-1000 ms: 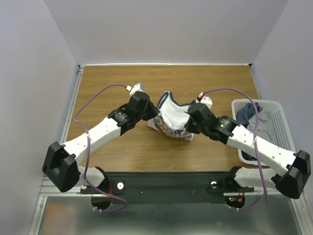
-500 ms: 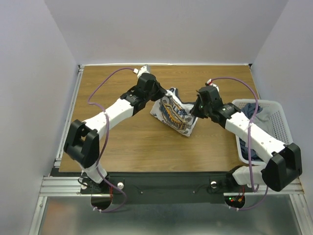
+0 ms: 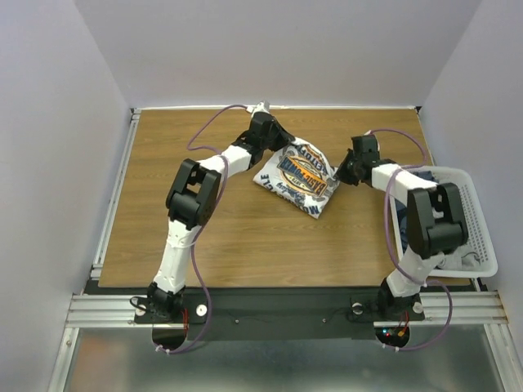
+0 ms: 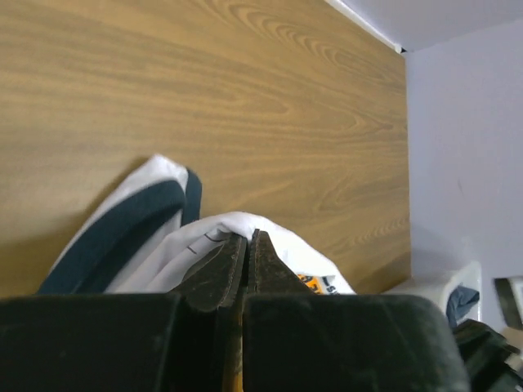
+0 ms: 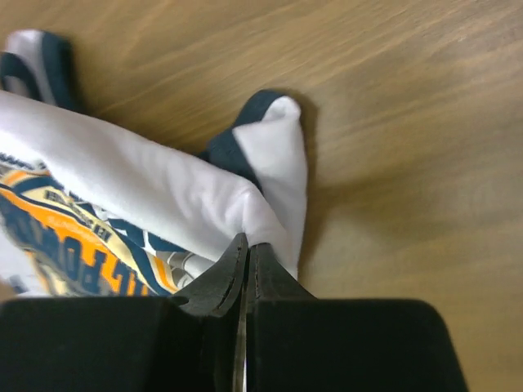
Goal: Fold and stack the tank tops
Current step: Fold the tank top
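The white tank top (image 3: pixel 297 176) sits mid-surface (image 3: pixel 204 237), print up, long axis slanting far-left to near-right, probably partly lifted. The left end effector (image 4: pixel 246 245) and right end effector (image 5: pixel 245 251) each pinch a bunched edge tight. The right arm partly hides the basket (image 3: pixel 479 220).

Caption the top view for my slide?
Left gripper and right gripper shut on the white tank top, print up.
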### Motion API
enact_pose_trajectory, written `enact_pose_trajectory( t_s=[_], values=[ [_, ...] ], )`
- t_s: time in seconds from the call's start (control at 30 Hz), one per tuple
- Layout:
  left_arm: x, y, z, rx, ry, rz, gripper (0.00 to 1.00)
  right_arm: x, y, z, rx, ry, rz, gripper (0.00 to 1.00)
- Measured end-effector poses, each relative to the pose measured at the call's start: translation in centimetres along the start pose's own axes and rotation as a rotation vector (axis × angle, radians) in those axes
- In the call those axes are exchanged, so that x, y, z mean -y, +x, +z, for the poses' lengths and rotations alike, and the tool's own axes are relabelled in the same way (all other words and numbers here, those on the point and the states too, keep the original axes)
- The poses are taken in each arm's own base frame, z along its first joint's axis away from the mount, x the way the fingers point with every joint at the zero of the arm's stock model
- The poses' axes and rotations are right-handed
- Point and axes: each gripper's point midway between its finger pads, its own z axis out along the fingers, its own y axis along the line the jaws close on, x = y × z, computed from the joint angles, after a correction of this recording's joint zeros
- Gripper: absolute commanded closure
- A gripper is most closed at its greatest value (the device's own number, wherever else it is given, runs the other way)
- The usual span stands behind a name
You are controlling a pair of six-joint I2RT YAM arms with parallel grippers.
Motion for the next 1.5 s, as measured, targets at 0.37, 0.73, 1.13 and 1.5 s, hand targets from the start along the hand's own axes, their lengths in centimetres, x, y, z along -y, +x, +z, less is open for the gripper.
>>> enact_pose_trajectory(
  t_s=[0.37, 0.73, 1.13, 1.5],
  values=[
    [-3.8, 2.4, 7.9, -0.029, 0.065, -0.012, 0.88, 0.6, -1.3, 7.5, -0.002, -0.017, 0.069, 1.00],
    [-2.8, -0.8, 7.6, 0.034, 0.155, -0.005, 0.30, 0.3, -2.7, 6.2, 0.028, -0.022, 0.099, 0.39],
    [3.4, -10.7, -4.2, 0.257, 0.190, -0.055, 0.39, -8.5, -8.9, 0.2, 0.202, -0.163, -0.145, 0.41],
    [0.8, -0.7, -5.5, 0.063, 0.140, -0.119, 0.44, -5.7, -0.7, 10.0, 0.021, 0.020, -0.356, 0.41]
  ],
)
